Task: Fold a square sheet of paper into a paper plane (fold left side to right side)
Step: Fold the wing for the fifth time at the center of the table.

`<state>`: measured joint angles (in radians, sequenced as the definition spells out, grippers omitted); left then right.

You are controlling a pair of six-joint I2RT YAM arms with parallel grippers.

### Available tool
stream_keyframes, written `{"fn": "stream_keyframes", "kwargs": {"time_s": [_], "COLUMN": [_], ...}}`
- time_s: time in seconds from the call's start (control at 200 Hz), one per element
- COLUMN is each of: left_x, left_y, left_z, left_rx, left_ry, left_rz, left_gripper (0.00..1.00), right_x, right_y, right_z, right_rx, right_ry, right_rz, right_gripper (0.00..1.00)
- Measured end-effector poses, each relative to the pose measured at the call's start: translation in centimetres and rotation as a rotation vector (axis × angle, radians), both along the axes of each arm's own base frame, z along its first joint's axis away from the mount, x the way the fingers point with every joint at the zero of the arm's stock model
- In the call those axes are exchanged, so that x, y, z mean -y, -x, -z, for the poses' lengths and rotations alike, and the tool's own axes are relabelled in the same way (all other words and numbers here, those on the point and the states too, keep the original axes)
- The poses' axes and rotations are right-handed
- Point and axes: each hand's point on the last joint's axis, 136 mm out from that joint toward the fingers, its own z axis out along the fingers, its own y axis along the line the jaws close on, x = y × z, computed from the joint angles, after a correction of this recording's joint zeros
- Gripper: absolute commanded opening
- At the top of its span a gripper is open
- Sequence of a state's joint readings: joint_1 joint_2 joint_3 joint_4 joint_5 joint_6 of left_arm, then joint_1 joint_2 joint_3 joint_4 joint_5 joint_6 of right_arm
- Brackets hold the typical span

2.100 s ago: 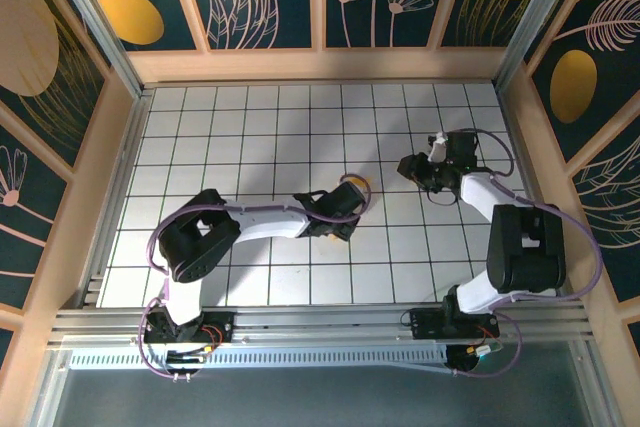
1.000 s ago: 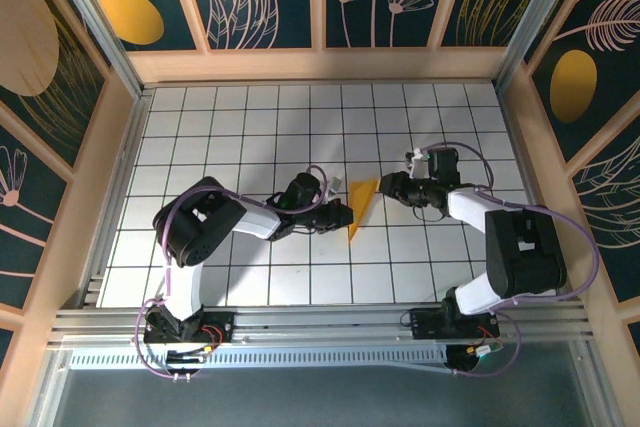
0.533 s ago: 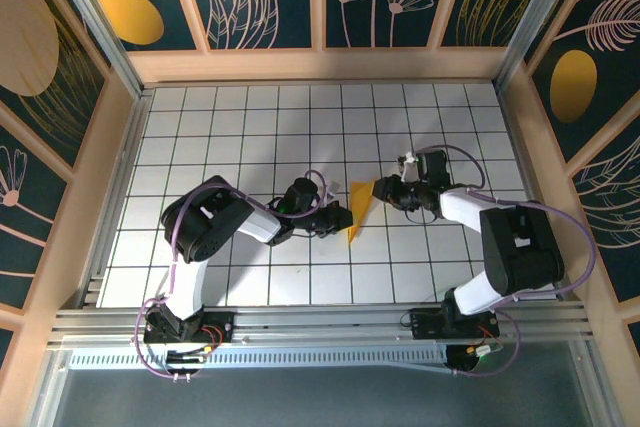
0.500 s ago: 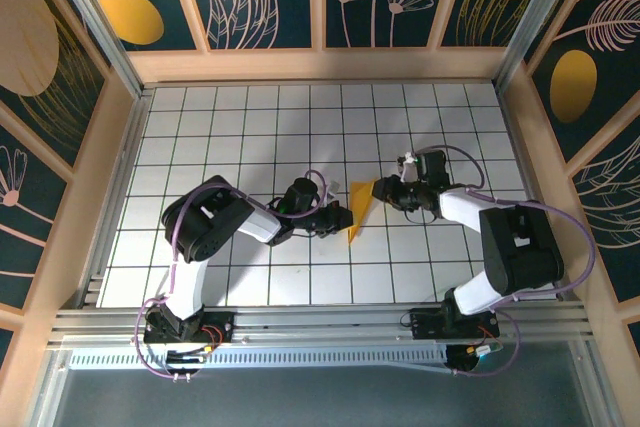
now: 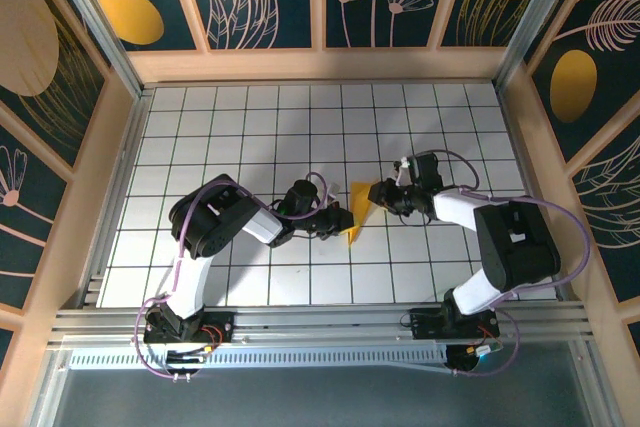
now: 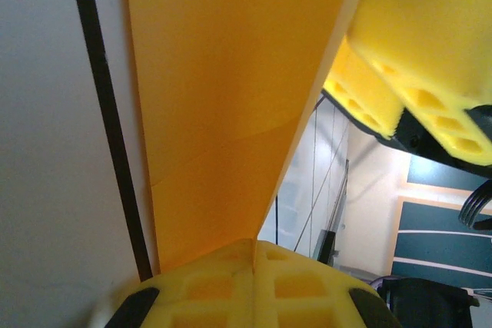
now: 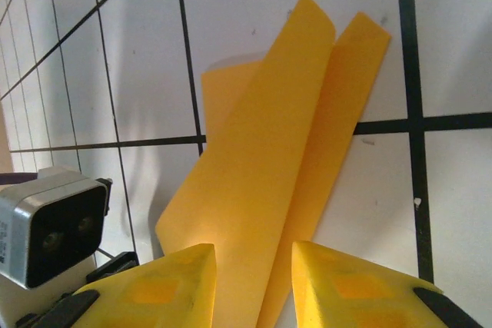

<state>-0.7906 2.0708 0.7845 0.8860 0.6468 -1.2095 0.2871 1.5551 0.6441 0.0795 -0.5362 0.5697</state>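
Spreading across most of the top view, a white table (image 5: 200, 127) ruled with thin black grid lines sits inside dark teal walls (image 5: 300, 7) patterned with pale line-drawn plants and yellow-orange ovals. Two white-and-black arms reach toward the centre of the frame, the left arm (image 5: 215, 227) from the lower left and the right arm (image 5: 515, 242) from the lower right.

Between their tips, just right of centre, lies the folded paper (image 5: 357, 209). It is thin, matte and yellow-orange, creased into a long narrow shape. In the right wrist view its two layers (image 7: 261, 174) fan apart at the upper end.

The left gripper (image 5: 343, 219) has its yellow, pocketed foam pads (image 6: 292, 282) pressed together on the paper's narrow end (image 6: 223, 97). The right gripper (image 5: 380, 194) has its fingers (image 7: 342, 278) apart, with the paper's near edge running into the gap. A small grey camera block (image 7: 50, 220) sits at the lower left of the right wrist view.
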Motion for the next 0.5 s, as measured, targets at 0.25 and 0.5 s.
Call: {"fn": "stream_keyframes", "kwargs": {"time_s": [0.25,0.5], "left_x": [0.1,0.1], "left_y": [0.0,0.0], "left_z": [0.0,0.0], "left_rx": [-0.008,-0.011], "left_ry": [0.008,0.01], "left_rz": [-0.002,-0.003], "left_gripper": [0.0,0.0], "right_x": [-0.3,-1.0], "right_y": [0.3,0.7], "right_z": [0.4,1.3], "right_rx": [-0.018,-0.038], "right_ry": [0.005,0.011], "right_rz": [0.007,-0.012], "right_gripper": [0.33,0.33]}}
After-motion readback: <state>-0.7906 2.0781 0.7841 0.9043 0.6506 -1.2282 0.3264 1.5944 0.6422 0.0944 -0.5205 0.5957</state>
